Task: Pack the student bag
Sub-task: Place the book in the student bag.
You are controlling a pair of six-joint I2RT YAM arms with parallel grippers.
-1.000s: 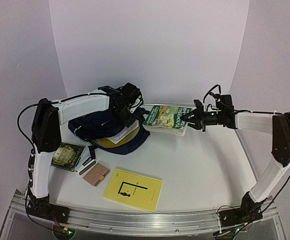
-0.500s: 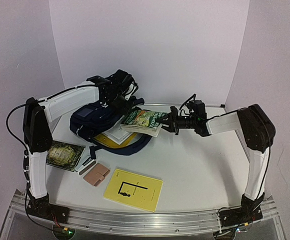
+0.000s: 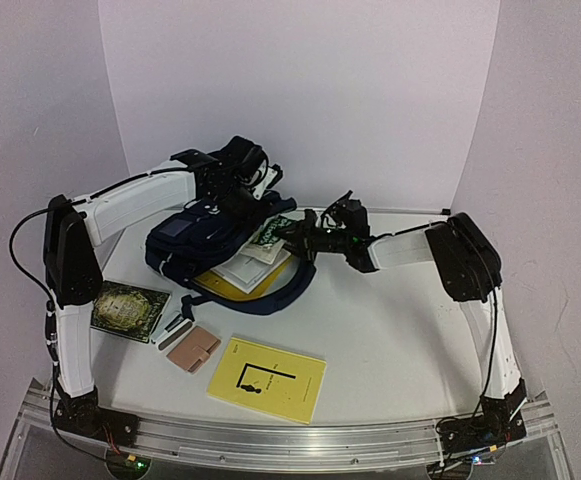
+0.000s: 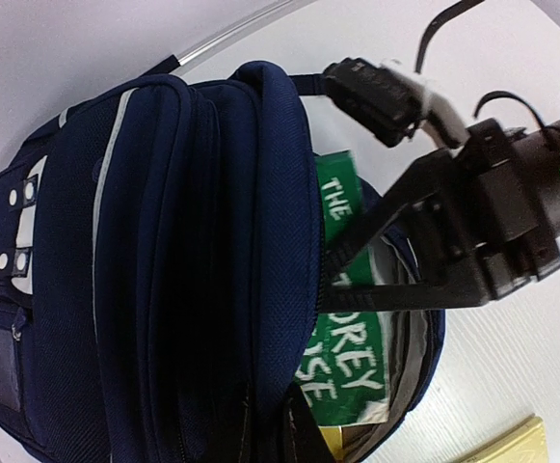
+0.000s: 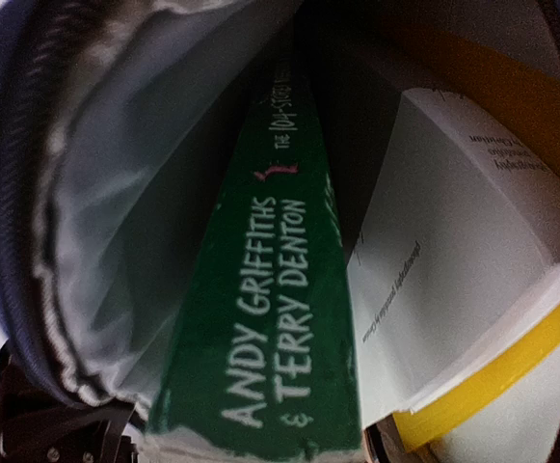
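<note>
Right hand (image 3: 295,237) has carried the green book (image 4: 347,367), still gripped, into the student bag (image 3: 185,235), which the clamped left hand (image 3: 232,190) holds open; likely next, push deeper and release

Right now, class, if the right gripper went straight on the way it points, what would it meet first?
The right gripper holds the green book and points into the open mouth of the bag. Straight on, it would likely meet the grey lining inside first; depth there is unclear.
</note>
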